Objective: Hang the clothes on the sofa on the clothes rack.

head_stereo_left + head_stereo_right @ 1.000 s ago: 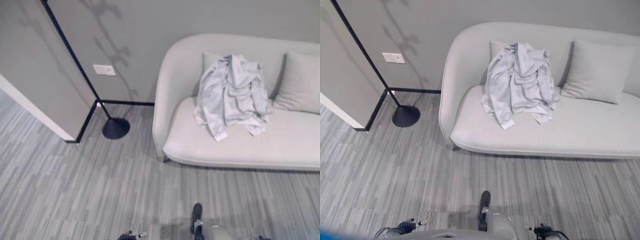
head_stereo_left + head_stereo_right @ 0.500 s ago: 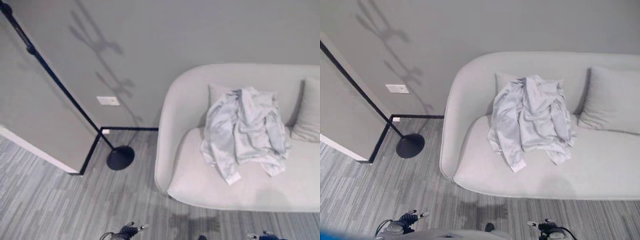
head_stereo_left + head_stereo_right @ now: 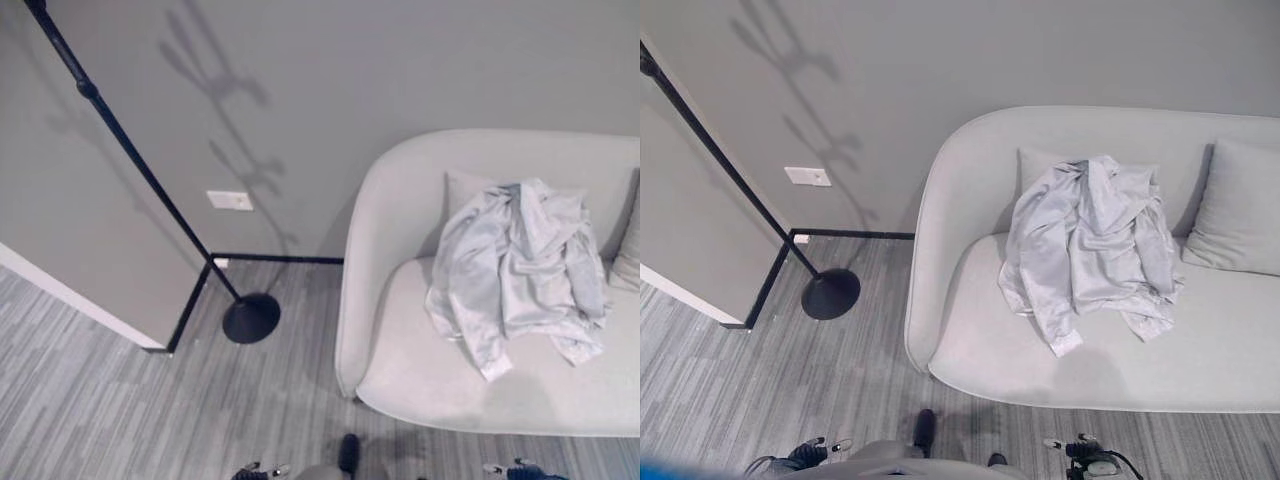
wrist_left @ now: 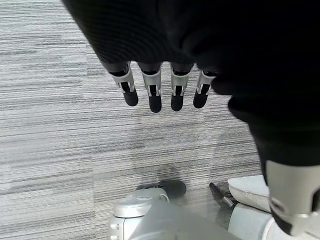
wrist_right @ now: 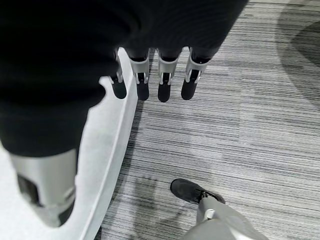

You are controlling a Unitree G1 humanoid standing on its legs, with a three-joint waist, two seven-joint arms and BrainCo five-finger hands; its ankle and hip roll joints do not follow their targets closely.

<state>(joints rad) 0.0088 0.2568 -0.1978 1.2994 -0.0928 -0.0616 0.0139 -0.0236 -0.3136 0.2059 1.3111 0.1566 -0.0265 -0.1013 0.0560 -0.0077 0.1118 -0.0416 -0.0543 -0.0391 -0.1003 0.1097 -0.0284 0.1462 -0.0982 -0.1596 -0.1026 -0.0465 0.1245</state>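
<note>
A light grey garment (image 3: 520, 262) lies crumpled on the seat and against the back of an off-white sofa (image 3: 400, 380). The black clothes rack stands to the sofa's left by the wall, a thin pole (image 3: 130, 150) rising from a round base (image 3: 250, 318). My left hand (image 4: 155, 95) hangs over the striped floor with straight fingers and holds nothing. My right hand (image 5: 165, 85) hangs the same way beside the sofa's pale edge (image 5: 107, 165), its fingers straight and empty. Both hands are well short of the garment.
A grey cushion (image 3: 1240, 210) leans at the sofa's right end. A wall corner (image 3: 80, 250) juts out left of the rack, with a white wall plate (image 3: 230, 200) behind the pole. Grey striped carpet (image 3: 150, 410) spreads before the sofa.
The whole picture has shifted, so the camera has moved: more wall and rack pole show. The garment lies on the sofa as before.
</note>
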